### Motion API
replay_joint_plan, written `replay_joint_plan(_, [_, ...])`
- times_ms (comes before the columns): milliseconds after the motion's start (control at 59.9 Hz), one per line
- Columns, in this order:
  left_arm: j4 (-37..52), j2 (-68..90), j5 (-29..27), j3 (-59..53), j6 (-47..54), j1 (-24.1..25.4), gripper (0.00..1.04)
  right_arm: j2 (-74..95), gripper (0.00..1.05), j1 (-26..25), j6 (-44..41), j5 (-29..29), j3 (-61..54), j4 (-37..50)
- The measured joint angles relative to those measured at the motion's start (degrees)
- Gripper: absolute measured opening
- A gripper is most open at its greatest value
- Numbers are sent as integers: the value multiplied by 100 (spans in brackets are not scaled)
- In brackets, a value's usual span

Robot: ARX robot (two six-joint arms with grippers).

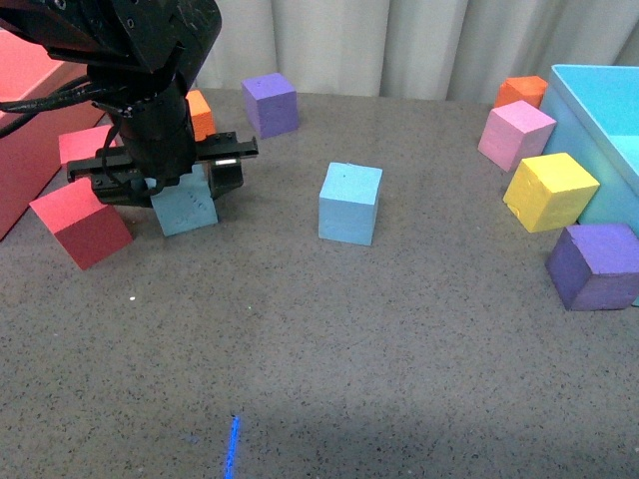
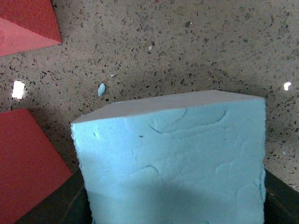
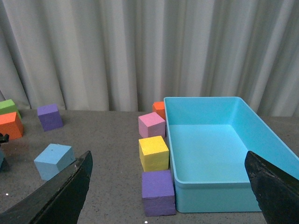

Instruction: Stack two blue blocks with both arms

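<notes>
My left gripper (image 1: 178,190) is shut on a dented sky-blue block (image 1: 186,207) at the left of the table, the block resting on or just above the surface. In the left wrist view this block (image 2: 173,161) fills most of the picture between the black fingers. The second blue block (image 1: 349,203) stands free near the table's middle, to the right of the held one; it also shows in the right wrist view (image 3: 53,160). My right gripper (image 3: 170,186) is open and empty, raised, with its fingers (image 3: 65,191) wide apart; it is not in the front view.
Red blocks (image 1: 82,223) lie close to the left gripper, with an orange block (image 1: 200,115) and a purple block (image 1: 271,103) behind. At the right stands a large light-blue bin (image 1: 599,110), with orange, pink (image 1: 516,135), yellow (image 1: 550,191) and purple (image 1: 596,265) blocks beside it.
</notes>
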Motion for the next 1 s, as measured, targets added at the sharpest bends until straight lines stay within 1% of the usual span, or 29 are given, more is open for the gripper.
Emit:
replay_joint_plan(83, [-11, 0, -13, 22, 2, -2, 57, 0, 95, 0, 0, 0, 0, 0])
replay_joint_plan(301, [140, -170, -17, -186, 0, -76, 53, 0, 95, 0, 0, 0, 0, 0])
replay_joint_plan(384, [223, -437, 92, -404, 4, -181, 53, 0, 95, 0, 0, 0, 0, 0])
replay_joint_plan(484, [310, -861, 166, -651, 4, -409, 53, 0, 95, 0, 0, 0, 0, 0])
replay_joint_plan(618, [308, -1246, 208, -717, 22, -772, 52, 0, 95, 0, 0, 0, 0, 0])
replay_joint_plan(718, [297, -1355, 111, -678, 57, -1034, 52, 0, 95, 0, 0, 0, 0, 0])
replay_joint_plan(868, [114, -1327, 17, -428, 173, -1502, 52, 0, 95, 0, 0, 0, 0, 0])
replay_joint_plan(1002, [-72, -1147, -109, 42, 227, -1768, 52, 0, 95, 0, 0, 0, 0, 0])
